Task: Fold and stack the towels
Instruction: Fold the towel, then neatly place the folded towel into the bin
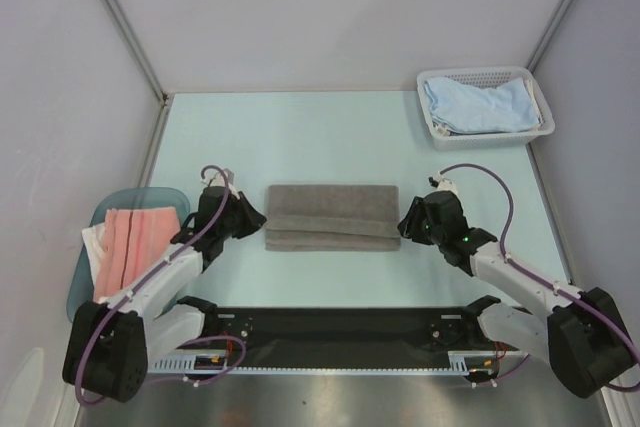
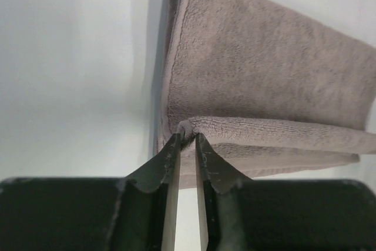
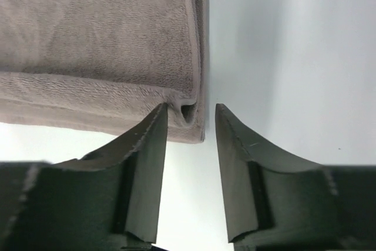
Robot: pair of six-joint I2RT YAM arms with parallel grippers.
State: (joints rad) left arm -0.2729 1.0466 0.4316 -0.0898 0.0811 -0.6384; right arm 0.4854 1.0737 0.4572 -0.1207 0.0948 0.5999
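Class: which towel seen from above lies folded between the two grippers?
The grey towel, mid-table, left gripper and right gripper at its ends. The pink towel lies on the teal tub; the light blue towel sits in the white basket.

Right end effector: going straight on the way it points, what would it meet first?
Probably the grey towel: its folded corner lies just ahead of the right end effector, inside its open jaws.

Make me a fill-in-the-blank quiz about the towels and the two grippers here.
1. The light blue towel lies in the white mesh ____.
2. The left gripper is ____ on a corner of the grey towel.
3. The right gripper, beside that towel's other end, is ____.
Missing words: basket; shut; open.
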